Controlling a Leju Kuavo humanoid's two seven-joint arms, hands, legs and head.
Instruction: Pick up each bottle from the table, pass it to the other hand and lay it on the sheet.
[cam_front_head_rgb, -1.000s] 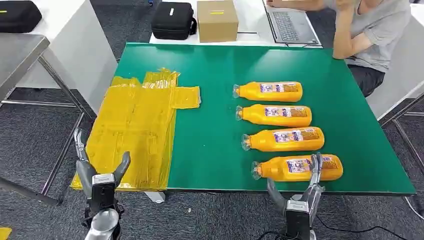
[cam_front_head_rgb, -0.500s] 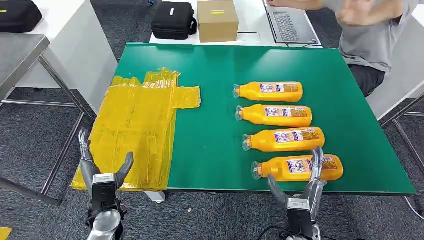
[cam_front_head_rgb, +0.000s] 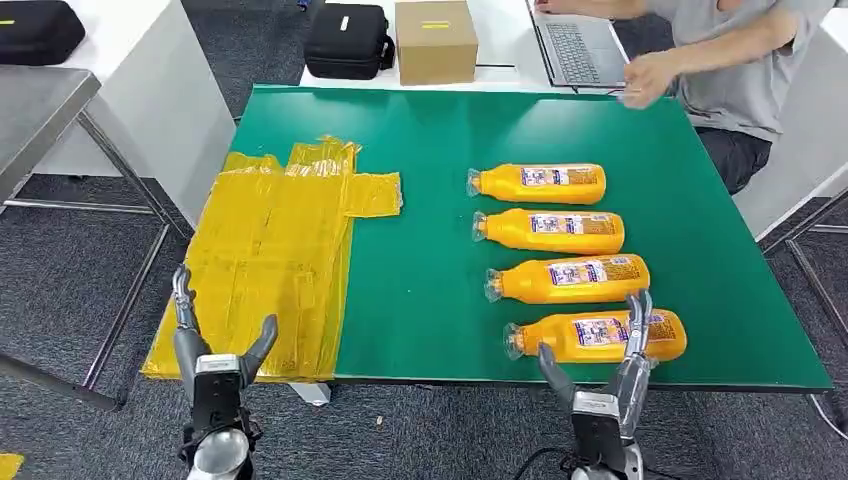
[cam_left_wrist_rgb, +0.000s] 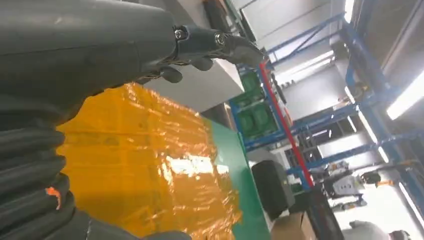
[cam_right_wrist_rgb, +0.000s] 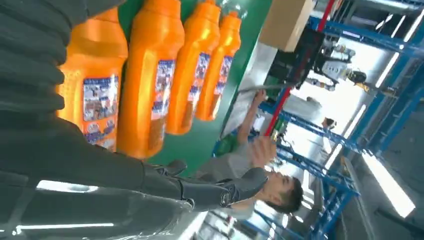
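Observation:
Several orange bottles lie on their sides in a column on the green table (cam_front_head_rgb: 430, 150), caps to the left. The nearest bottle (cam_front_head_rgb: 597, 336) (cam_right_wrist_rgb: 92, 95) lies by the front edge. My right hand (cam_front_head_rgb: 600, 385) (cam_right_wrist_rgb: 90, 165) is raised just before that edge, fingers spread, holding nothing, one finger overlapping the nearest bottle. The yellow sheet (cam_front_head_rgb: 275, 255) (cam_left_wrist_rgb: 145, 165) covers the table's left side. My left hand (cam_front_head_rgb: 215, 365) (cam_left_wrist_rgb: 100, 55) hovers at the sheet's near corner, open and holding nothing.
A person (cam_front_head_rgb: 740, 60) sits at the far right, one hand reaching to a laptop (cam_front_head_rgb: 580, 45). A cardboard box (cam_front_head_rgb: 434, 40) and a black case (cam_front_head_rgb: 347, 40) stand on the white table behind. A metal table (cam_front_head_rgb: 40, 110) is at left.
The left hand has sunk slightly lower in the picture, the right has risen slightly, and the left has shifted a little right. The person's raised hand has come down toward the laptop. The bottles have not moved.

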